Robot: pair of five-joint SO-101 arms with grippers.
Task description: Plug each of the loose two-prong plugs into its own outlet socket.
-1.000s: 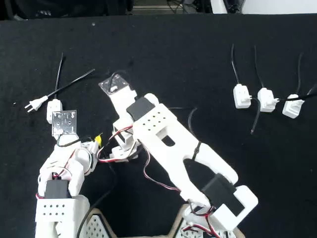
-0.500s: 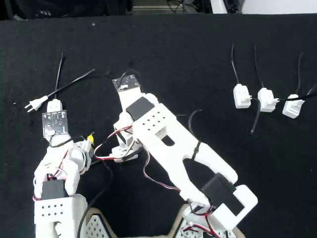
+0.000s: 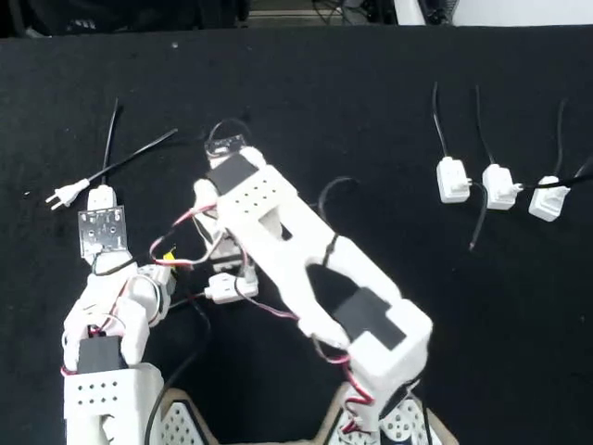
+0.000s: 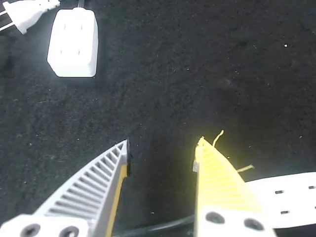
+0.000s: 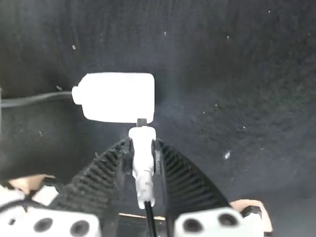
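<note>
pinching a plug [image 5: 143, 159] at a socket [image 5: 116, 97], right fingers [image 5: 106, 170], arm [image 3: 296, 250] outstretched

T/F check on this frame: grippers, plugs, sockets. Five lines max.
1. The right gripper is shut on a white plug. True.
2. That plug's tip is right at the edge of a white socket. True.
3. The left gripper holds a plug. False: it is open and empty.
4. The loose plug near the left arm is seated in the second socket. False: it lies beside it, prongs pointing away.
5. The table's right side has one socket. False: three sockets lie there in a row.
</note>
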